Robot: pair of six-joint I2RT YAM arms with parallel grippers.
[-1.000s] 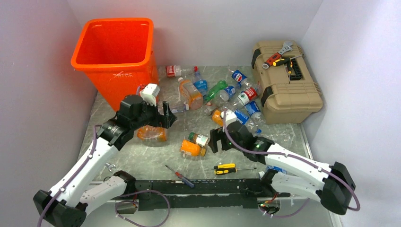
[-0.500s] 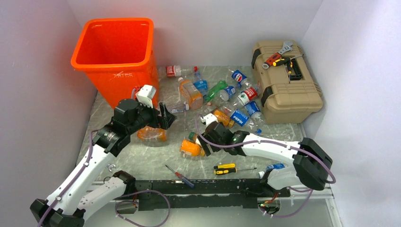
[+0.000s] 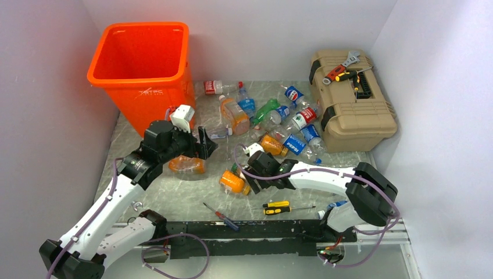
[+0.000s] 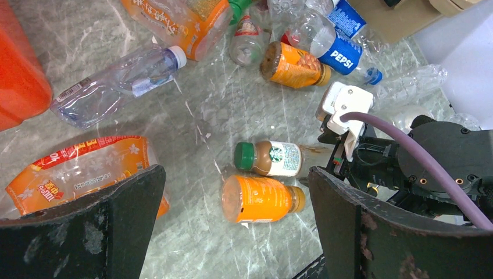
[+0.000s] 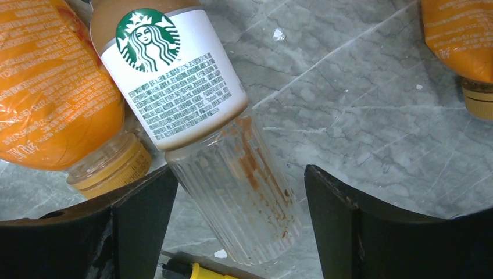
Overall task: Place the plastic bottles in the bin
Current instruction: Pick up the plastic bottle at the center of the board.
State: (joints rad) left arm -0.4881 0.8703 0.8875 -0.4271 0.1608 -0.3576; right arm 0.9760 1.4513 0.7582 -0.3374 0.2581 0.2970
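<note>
The orange bin (image 3: 139,64) stands at the back left. A Starbucks bottle (image 5: 174,87) with a green cap (image 4: 245,156) lies on the table. Its clear ribbed base sits between the open fingers of my right gripper (image 5: 238,226), with a gap on the right side. A small orange bottle (image 3: 232,181) lies just beside it. My left gripper (image 3: 204,142) hangs open and empty above the table. Below it lie a flattened orange-label bottle (image 4: 75,168) and a clear bottle (image 4: 122,81). Several more bottles (image 3: 279,113) lie in a heap at the back.
A tan toolbox (image 3: 352,99) with tools on its lid stands at the back right. A yellow-handled screwdriver (image 3: 279,207) and a red-handled one (image 3: 221,217) lie near the front edge. The yellow handle (image 5: 197,272) shows just below the Starbucks bottle.
My right arm has come down and set its open jaws around the Starbucks bottle's base. The small orange bottle has shifted slightly left. My left arm has barely moved.
</note>
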